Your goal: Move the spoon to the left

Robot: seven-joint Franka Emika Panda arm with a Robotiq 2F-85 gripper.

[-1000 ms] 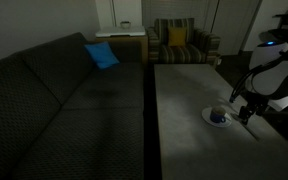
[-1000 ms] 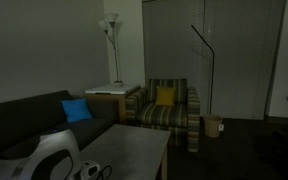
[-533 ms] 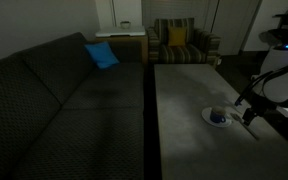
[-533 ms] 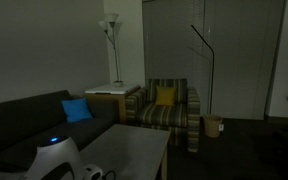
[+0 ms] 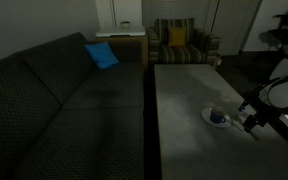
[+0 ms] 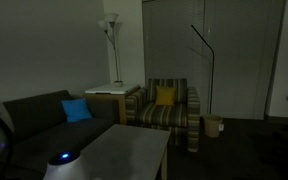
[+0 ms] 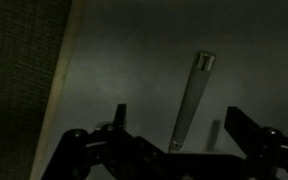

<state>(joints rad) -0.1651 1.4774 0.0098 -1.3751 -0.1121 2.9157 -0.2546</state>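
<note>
Dim room: a dark sofa [image 5: 54, 90] runs beside the long grey table [image 5: 184, 100]. An arm [image 5: 279, 92] reaches down at the table's edge, just beside the saucer [image 5: 207, 118] and its cup [image 5: 219, 116]. In the wrist view the gripper [image 7: 174, 125] stands wide open, gripping nothing. The spoon [image 7: 191, 100] lies flat on the table between its fingers.

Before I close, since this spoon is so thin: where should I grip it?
Probably mid-handle, straight down from above: the spoon lies flat on the table, its slender handle running between the open fingers, so they close across its narrow width.
</note>
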